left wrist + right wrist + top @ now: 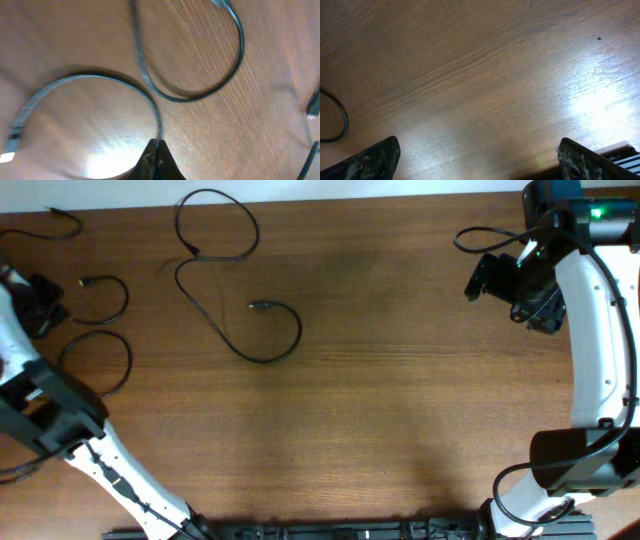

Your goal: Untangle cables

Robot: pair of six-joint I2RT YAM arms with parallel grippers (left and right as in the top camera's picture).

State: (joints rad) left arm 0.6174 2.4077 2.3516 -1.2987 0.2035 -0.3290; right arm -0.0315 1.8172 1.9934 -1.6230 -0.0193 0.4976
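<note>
Several thin black cables lie loose on the wooden table. A long cable (215,290) snakes across the upper middle, ending in a small plug (260,306). Two smaller loops (115,300) (118,362) lie at the left beside my left gripper (45,308). In the left wrist view, that gripper (159,142) is shut, and a curved cable (90,77) passes beneath its pinched tips. A second loop (235,60) curls beyond it. My right gripper (500,278) hangs open at the upper right, and its fingers (375,160) spread wide over bare wood with nothing between them.
Another short cable (55,213) lies at the far top-left corner. A bit of black cord (337,120) shows at the left edge of the right wrist view. The arm bases and a dark rail (330,530) line the table's front edge.
</note>
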